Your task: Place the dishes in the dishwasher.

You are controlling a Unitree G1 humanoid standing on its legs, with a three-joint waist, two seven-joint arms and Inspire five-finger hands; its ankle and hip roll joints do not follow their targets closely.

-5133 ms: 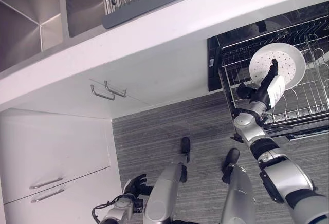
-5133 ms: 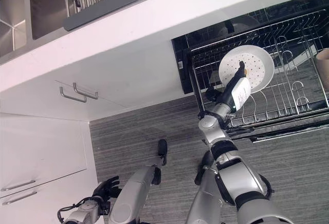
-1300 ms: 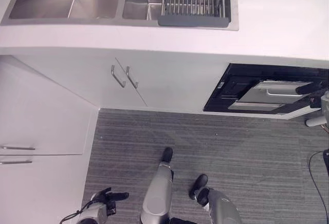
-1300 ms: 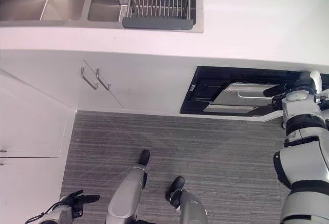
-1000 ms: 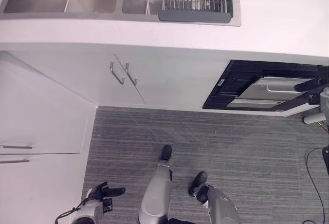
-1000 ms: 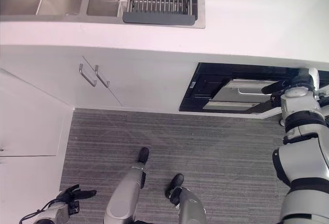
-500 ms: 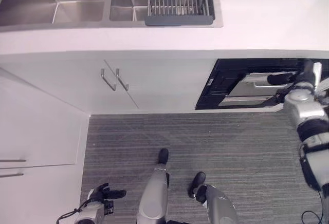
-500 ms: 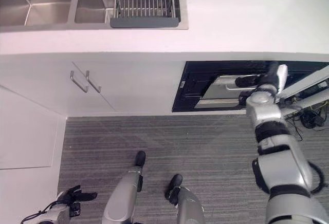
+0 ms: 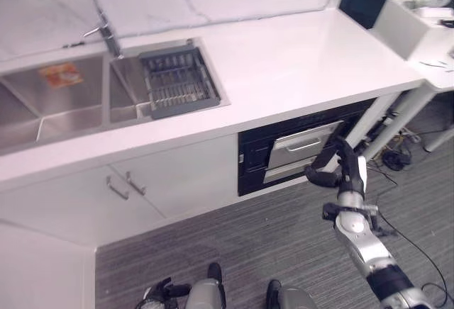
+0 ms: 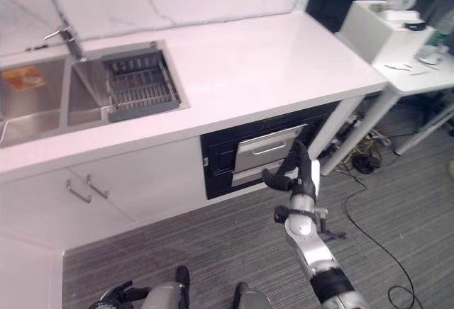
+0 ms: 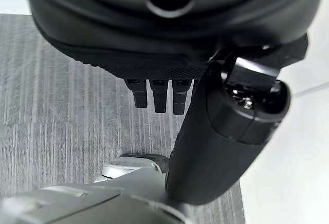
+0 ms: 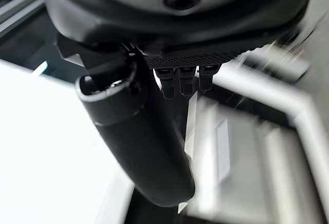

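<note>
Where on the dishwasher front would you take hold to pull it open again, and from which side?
Grip the silver bar handle on the dishwasher: it runs lengthwise across the silver panel and stands off it, so fingers could probably hook behind it. Come from the floor side in front, where the right robot hand hangs with straight fingers.

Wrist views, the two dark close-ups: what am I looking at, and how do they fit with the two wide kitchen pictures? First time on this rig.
The two wide pictures come from a stereo camera on the humanoid's head, so they show one scene twice: a white counter, a sink with a dish rack, and the dishwasher under the counter. Each close-up comes from a camera on one wrist; the dark bulk is that arm's own hand. The right hand is raised in front of the dishwasher, fingers straight, holding nothing. The left hand hangs low over the grey floor, also open and empty. I cannot tell whether the dishwasher is fully shut.
</note>
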